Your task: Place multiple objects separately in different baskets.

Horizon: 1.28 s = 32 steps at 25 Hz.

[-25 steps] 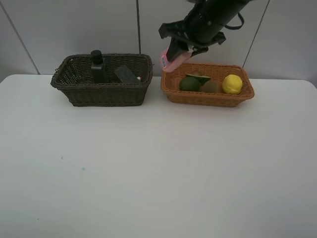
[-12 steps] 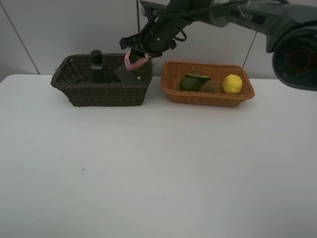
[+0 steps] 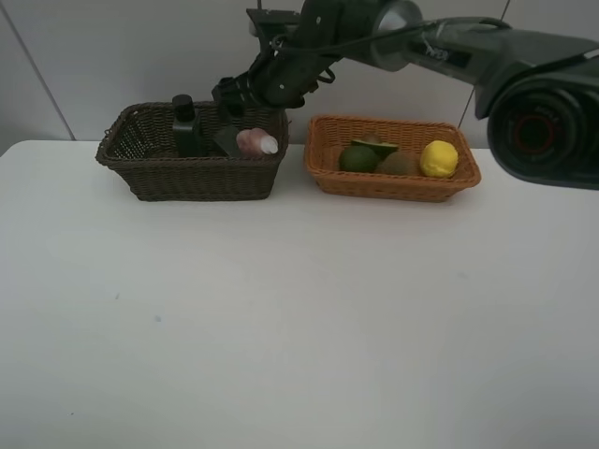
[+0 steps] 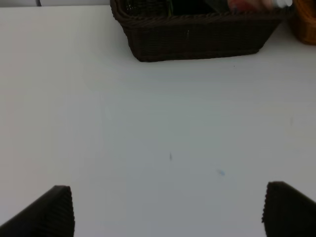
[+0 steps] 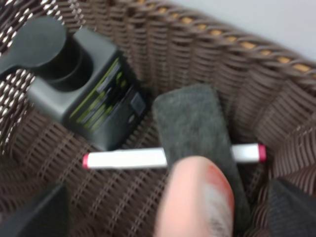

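Observation:
The pink white-capped bottle (image 3: pixel 255 141) lies on its side in the dark brown basket (image 3: pixel 192 178), over the black eraser (image 3: pixel 227 141) and next to the dark green pump bottle (image 3: pixel 185 126). My right gripper (image 3: pixel 239 94) hovers open just above it. In the right wrist view, the bottle (image 5: pixel 200 197) shows blurred between the spread fingers (image 5: pixel 44 212), over the eraser (image 5: pixel 192 128) and the white-pink marker (image 5: pixel 123 159), beside the pump bottle (image 5: pixel 84 94). The tan basket (image 3: pixel 393 185) holds a whole avocado (image 3: pixel 357 158), a halved avocado (image 3: pixel 374 145), a kiwi (image 3: pixel 399 164) and a lemon (image 3: pixel 438 158). My left gripper (image 4: pixel 168 212) is open and empty.
The two baskets stand side by side at the back of the white table (image 3: pixel 299 309), against a grey wall. The left wrist view shows the dark basket (image 4: pixel 197 37) across bare tabletop. The right arm (image 3: pixel 393 23) spans above the tan basket.
My right gripper carried the pink bottle leftward from above the tan basket to over the dark basket and let it go. The bottle now lies inside the dark basket.

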### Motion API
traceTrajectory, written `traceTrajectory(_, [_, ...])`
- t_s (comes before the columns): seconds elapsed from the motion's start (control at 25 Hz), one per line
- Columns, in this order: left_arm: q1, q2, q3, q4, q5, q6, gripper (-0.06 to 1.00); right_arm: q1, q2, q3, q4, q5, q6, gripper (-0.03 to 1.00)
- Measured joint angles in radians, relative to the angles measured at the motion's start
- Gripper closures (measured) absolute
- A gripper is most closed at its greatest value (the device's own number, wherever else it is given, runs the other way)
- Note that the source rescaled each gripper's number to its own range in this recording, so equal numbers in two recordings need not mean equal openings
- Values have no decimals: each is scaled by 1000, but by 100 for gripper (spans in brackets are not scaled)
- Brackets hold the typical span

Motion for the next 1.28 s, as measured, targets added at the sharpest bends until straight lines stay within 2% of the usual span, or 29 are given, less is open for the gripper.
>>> traceTrajectory(0.12, [0,0,0,0,0,0,-6,1,-11,0,-5,58,1,-1])
traceTrajectory(0.36, [0,0,0,0,0,0,-6,-23,-122,1,-43,241,16,-3])
traceTrajectory(0.52, [0,0,0,0,0,0,-6,-87,-198,-7,-122,401,55,-3])
traceTrajectory(0.64, [0,0,0,0,0,0,-6,-171,-218,-7,-187,495,90,-3])
traceTrajectory(0.84, [0,0,0,0,0,0,-6,-371,-228,-7,-185,516,122,-3])
traceTrajectory(0.96, [0,0,0,0,0,0,-6,-492,-259,12,-135,516,137,-3])
traceTrajectory(1.08, [0,0,0,0,0,0,-6,-580,-331,105,-105,516,145,-3])
traceTrajectory(1.28, [0,0,0,0,0,0,-6,-669,-496,379,-158,516,151,-3])
